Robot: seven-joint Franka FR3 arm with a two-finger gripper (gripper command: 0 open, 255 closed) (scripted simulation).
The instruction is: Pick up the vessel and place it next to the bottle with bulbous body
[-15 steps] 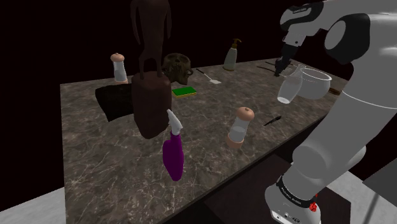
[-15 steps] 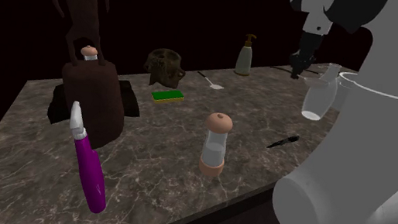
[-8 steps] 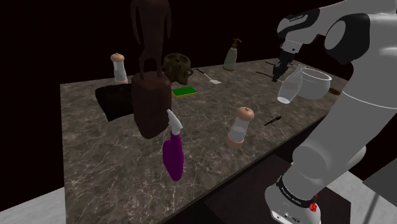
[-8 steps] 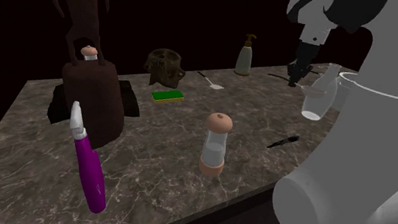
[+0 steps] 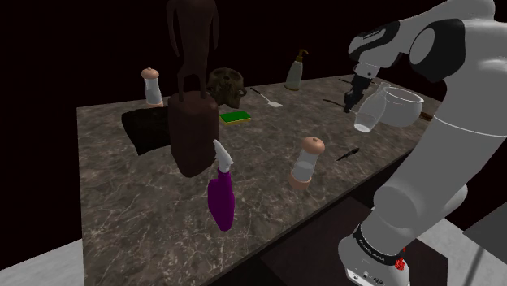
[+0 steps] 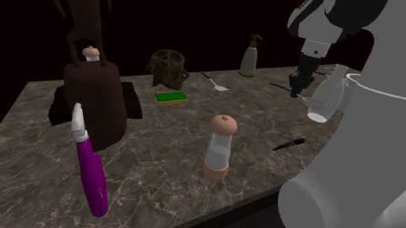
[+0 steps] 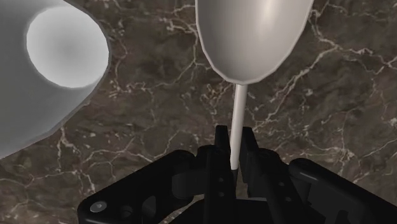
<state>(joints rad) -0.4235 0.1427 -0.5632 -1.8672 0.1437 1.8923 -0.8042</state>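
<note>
**Tool** (image 7: 232, 137): black two-finger type, closed on the thin white stem of the vessel. In the wrist view both fingers press the stem from either side. It sits at the upper right of the shoulder view (image 5: 350, 101).

**Vessel** (image 5: 367, 112): an opaque spoon or ladle with a thin stem, grey-white in the wrist view, gripped and hanging at the tool over the right end of the tabletop (image 5: 146, 187). The bowl lies straight ahead of the fingertips, and the long axis of the stem runs on from the tool's own line. Whether the spoon is clear of the marble cannot be told.

**White bowl** (image 5: 404, 106): beyond the clear glass bottle, to the right of the held spoon in the shoulder view. It is a likely snag if the spoon swings that way.

**Pump bottle** (image 5: 296, 71): pale green with a pear-shaped body, at the far edge, top centre-right. Not the target, which is judged to be the clear glass bottle with the bulbous body, right beside the tool.

**Purple spray bottle** (image 5: 221, 195): lower centre, a less likely candidate.

**Governing relation:** the clear glass bottle lies just to the right of the held spoon in the shoulder view, and close to it. The carry is therefore short, ending beside the clear glass bottle. The spoon can be laid down as it is.
</note>
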